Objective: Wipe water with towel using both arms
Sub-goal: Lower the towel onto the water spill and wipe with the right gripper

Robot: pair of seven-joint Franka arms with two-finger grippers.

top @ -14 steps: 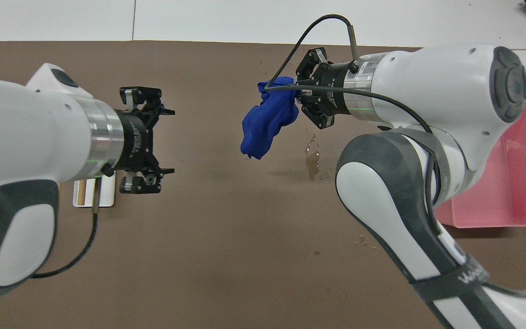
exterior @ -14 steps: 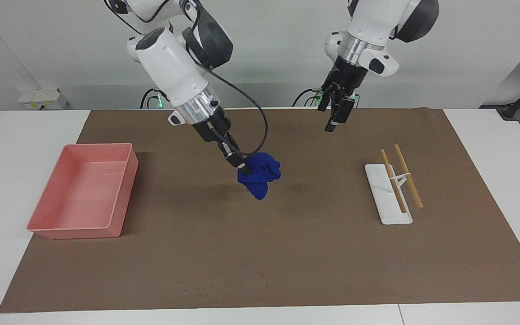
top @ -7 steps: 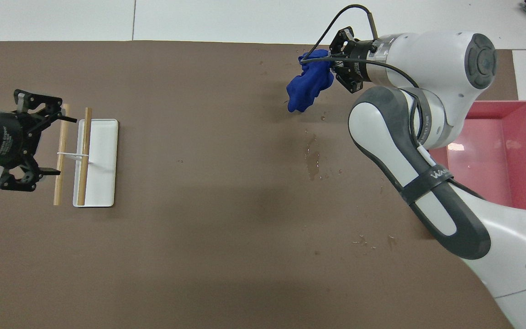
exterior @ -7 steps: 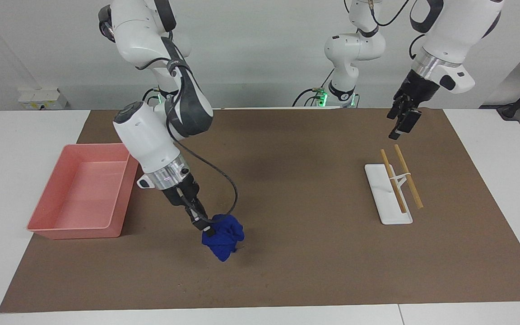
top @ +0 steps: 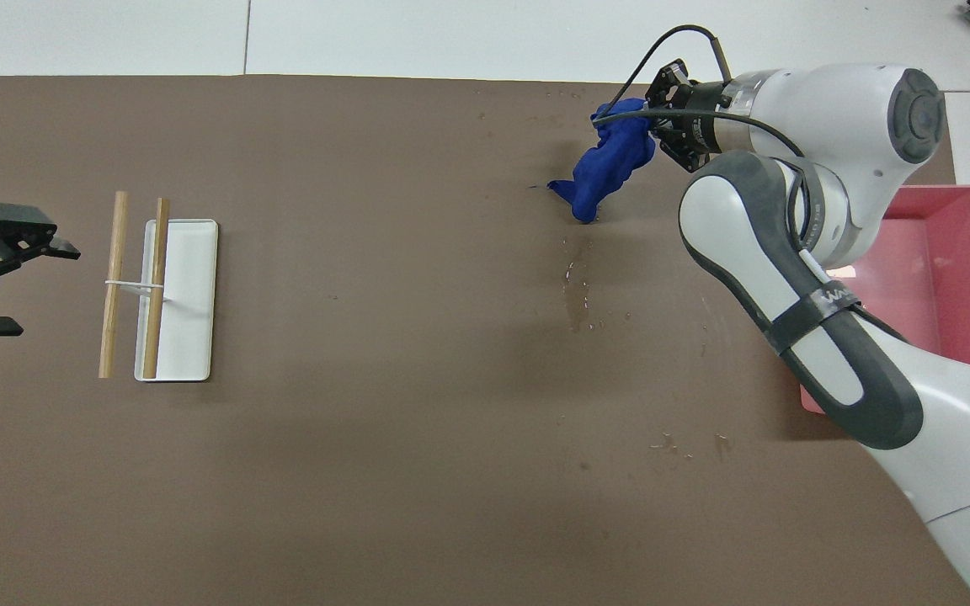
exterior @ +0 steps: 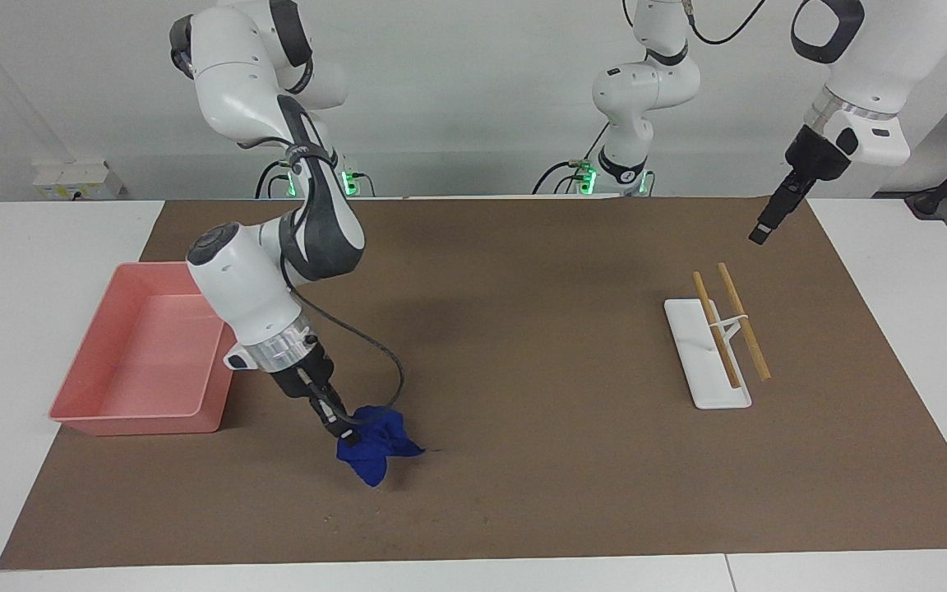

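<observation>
The blue towel (exterior: 376,446) hangs bunched from my right gripper (exterior: 348,433), which is shut on its upper end. Its lower end touches the brown mat (exterior: 523,460), farther from the robots than the pink tray (exterior: 145,353). In the overhead view the towel (top: 611,164) lies just farther from the robots than a water puddle (top: 576,295), with the right gripper (top: 662,126) beside it. My left gripper (exterior: 761,233) is open and empty, up in the air over the mat's edge at the left arm's end; it also shows in the overhead view (top: 34,288).
A white tray (exterior: 699,386) with two wooden sticks (exterior: 743,322) across it lies toward the left arm's end. The pink tray (top: 969,252) stands at the right arm's end. Small water drops (top: 670,442) lie on the mat nearer to the robots.
My right gripper has carried the towel away from the robots and toward the pink tray, and lowered it onto the mat. My left gripper has swung out to the left arm's end.
</observation>
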